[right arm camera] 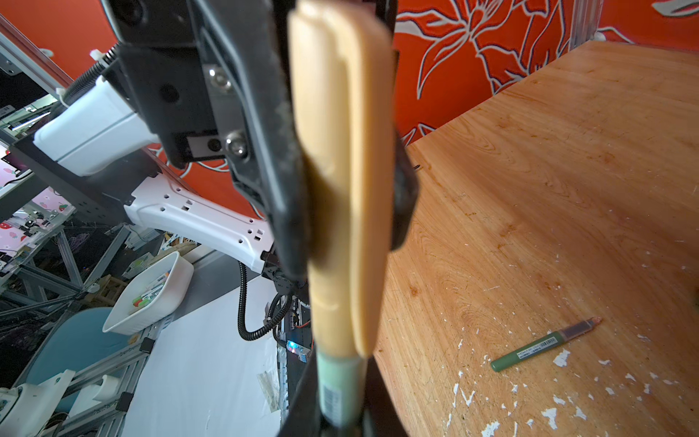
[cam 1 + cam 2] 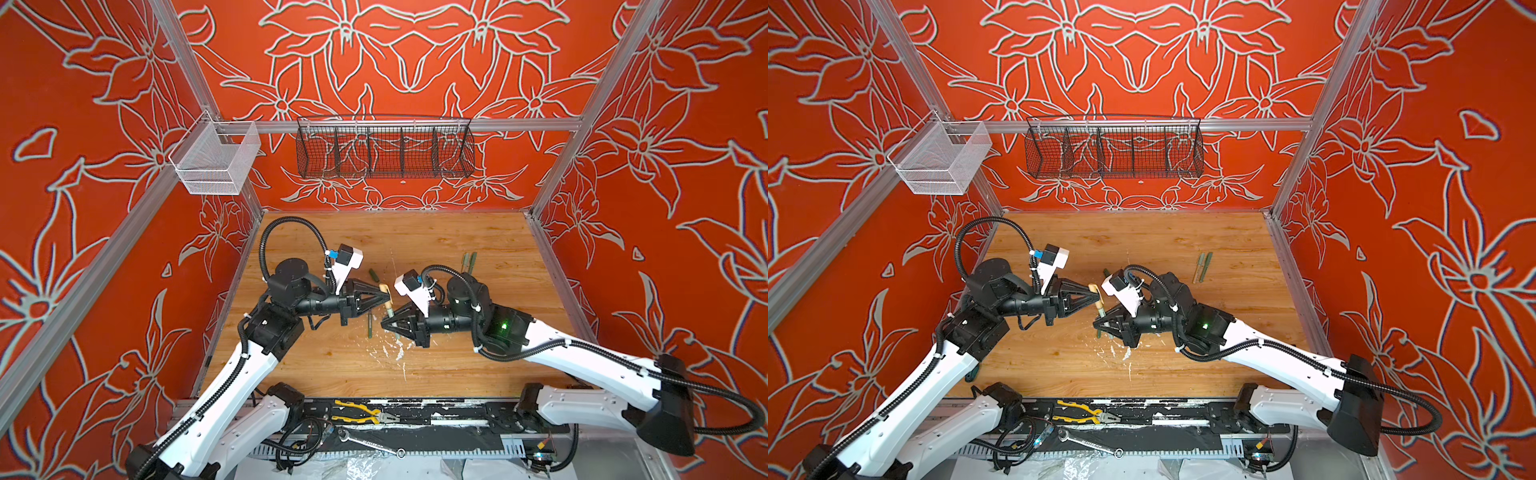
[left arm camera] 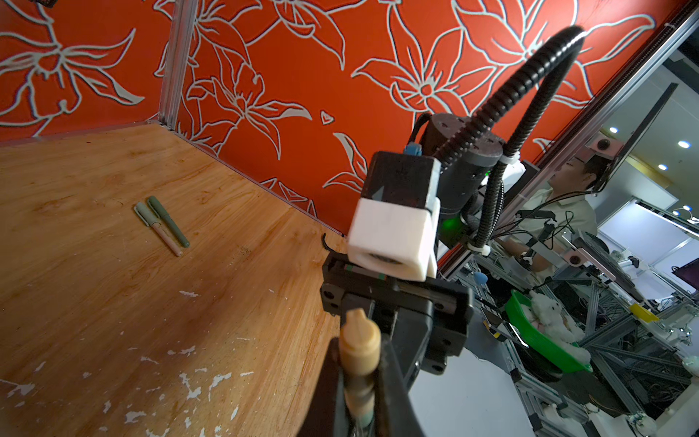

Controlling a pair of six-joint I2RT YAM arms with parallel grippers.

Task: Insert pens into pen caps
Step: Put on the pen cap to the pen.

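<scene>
My left gripper (image 2: 389,293) (image 3: 359,365) is shut on a tan pen cap (image 2: 385,289) (image 3: 359,342). My right gripper (image 2: 385,321) (image 1: 340,410) is shut on a pale green pen (image 2: 389,308) (image 1: 338,382) whose tip end sits inside that tan cap (image 1: 340,181). The two grippers meet tip to tip above the middle of the table. On the wood lie a dark green cap (image 2: 374,274), an uncapped dark green pen (image 2: 369,326) (image 1: 544,344) and, farther right, two capped pens (image 2: 469,262) (image 3: 162,225) side by side.
Yellow-handled pliers (image 2: 360,413) and a wrench (image 2: 370,442) lie on the front rail. A black wire basket (image 2: 384,151) hangs on the back rail and a white mesh basket (image 2: 216,160) on the left rail. Red patterned walls close in the wooden table (image 2: 478,365) on three sides.
</scene>
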